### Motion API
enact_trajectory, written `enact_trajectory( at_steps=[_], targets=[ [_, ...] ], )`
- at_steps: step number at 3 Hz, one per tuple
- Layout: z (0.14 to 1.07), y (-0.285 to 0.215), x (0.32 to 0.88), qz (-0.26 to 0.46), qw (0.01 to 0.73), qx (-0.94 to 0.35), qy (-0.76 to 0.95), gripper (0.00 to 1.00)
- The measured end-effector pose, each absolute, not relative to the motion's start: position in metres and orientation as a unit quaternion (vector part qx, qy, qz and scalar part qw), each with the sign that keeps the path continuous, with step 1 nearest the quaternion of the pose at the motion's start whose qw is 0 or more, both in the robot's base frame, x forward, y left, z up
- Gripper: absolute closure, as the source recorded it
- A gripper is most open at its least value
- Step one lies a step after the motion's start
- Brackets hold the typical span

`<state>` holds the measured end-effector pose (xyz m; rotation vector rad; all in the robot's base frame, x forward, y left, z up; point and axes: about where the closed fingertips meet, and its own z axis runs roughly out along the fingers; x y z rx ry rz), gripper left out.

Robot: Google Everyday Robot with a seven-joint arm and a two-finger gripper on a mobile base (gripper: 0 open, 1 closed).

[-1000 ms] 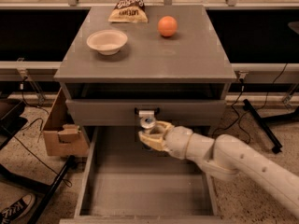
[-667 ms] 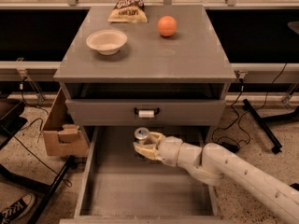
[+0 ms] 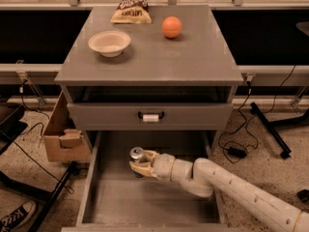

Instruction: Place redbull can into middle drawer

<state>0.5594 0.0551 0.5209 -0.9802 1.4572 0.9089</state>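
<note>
The middle drawer [image 3: 101, 207] is pulled out below the grey cabinet, a wide grey tray with low side walls. My gripper [image 3: 140, 162] reaches into it from the right on a white arm and is shut on the redbull can [image 3: 137, 153]. Only the can's silver top and a bit of its side show above the fingers; its middle part is hidden. The can is upright over the back left part of the drawer floor. I cannot tell whether it touches the floor.
On the cabinet top [image 3: 193, 57] sit a white bowl [image 3: 109, 42], an orange ball [image 3: 172, 26] and a snack bag [image 3: 132, 4]. A closed drawer front with a black handle [image 3: 150, 115] is above the open drawer. A cardboard box [image 3: 65, 137] stands at the left, cables and stand legs at the right.
My gripper with the can has moved down and to the left, from just under the drawer handle into the open drawer.
</note>
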Motion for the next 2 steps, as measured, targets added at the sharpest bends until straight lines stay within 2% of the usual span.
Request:
enact_trajectory(
  at_steps=[1,2],
  targets=[
    [0.4911,0.0782,0.5569,0.399,0.536,-0.431,0.607,1.0],
    [0.4904,0.0833,0.5562,0.401,0.534,-0.433,0.605,0.81]
  ],
)
